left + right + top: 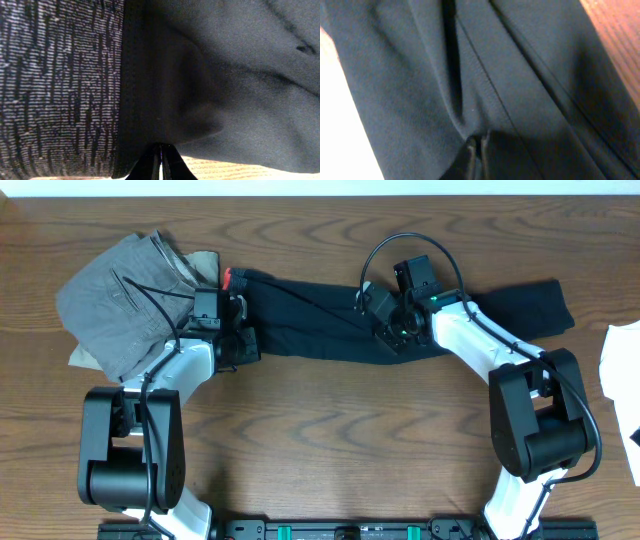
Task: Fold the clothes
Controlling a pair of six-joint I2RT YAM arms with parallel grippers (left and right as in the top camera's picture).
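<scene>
The clothes, long black leggings (320, 320), lie stretched across the far half of the table, with the leg ends (530, 305) at the right. The waistband end with its red-coral edge (232, 277) is at the left. My left gripper (243, 342) sits at that waistband end. In the left wrist view its jaws (160, 152) are shut, dark fabric bunches at the tips, and the heathered grey waistband (55, 85) fills the left side. My right gripper (386, 336) rests on the middle of the legs. Its fingers (477, 145) are shut on a raised fold of the black cloth (485, 85).
Folded grey trousers (125, 295) with khaki ones beneath (205, 260) lie at the far left, touching the waistband end. A white item (622, 360) pokes in at the right edge. Bare wood (340, 440) lies between the arms and the front edge.
</scene>
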